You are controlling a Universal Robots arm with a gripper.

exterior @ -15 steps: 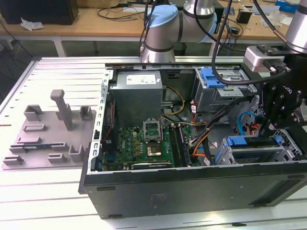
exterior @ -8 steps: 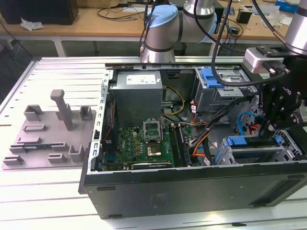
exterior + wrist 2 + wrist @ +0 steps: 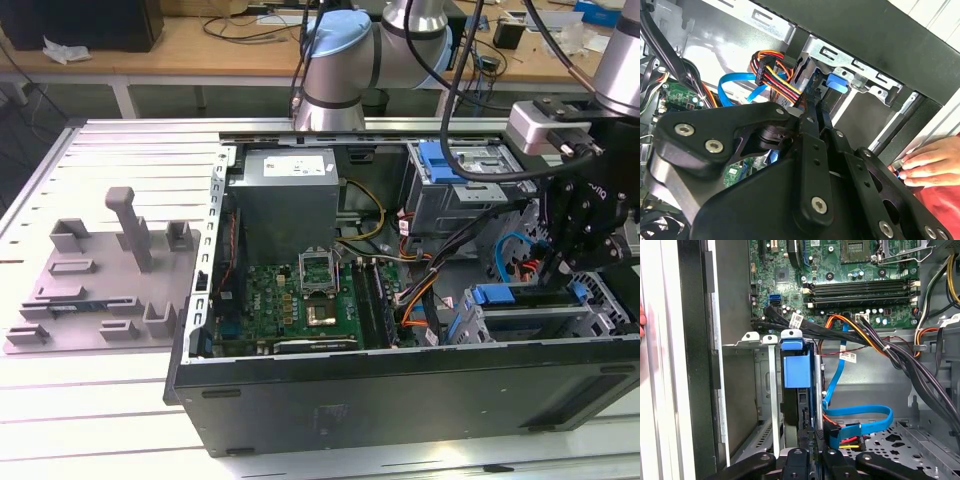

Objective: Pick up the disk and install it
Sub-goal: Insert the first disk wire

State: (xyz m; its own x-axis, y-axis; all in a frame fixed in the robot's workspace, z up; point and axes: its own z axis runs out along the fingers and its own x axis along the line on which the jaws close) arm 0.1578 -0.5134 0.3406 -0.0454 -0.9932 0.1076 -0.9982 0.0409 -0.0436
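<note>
The installing step is in hand: the disk (image 3: 799, 385), edge-on in its blue carrier, stands in the drive cage (image 3: 756, 390) of the open computer case (image 3: 400, 400), beside the case's front wall, with the claw (image 3: 812, 452) at its outer end. In the first wrist view the two black fingers (image 3: 795, 457) lie close together on either side of the carrier's thin edge; they appear to pinch it, though contact itself is hidden, so the grip is a judgement. The disk looks partly seated, its blue tab (image 3: 791, 342) level with the cage's metal lips. Finishing would call for a straight push along the cage rails, keeping the carrier square and clear of the blue data cable (image 3: 860, 412) looping just beside the cage. The exterior view adds the setting: the arm (image 3: 340, 60) reaching over the case on a slatted counter (image 3: 120, 150), the grey power supply (image 3: 285, 195) well apart from the cage across the motherboard (image 3: 300, 300), and a grey fixture plate (image 3: 100, 280) outside the case. The second wrist view shows a person's hand (image 3: 932, 162) resting against the case's outer edge near the cage, and a bundle of coloured power wires (image 3: 777, 80) beyond the claw body.
</note>
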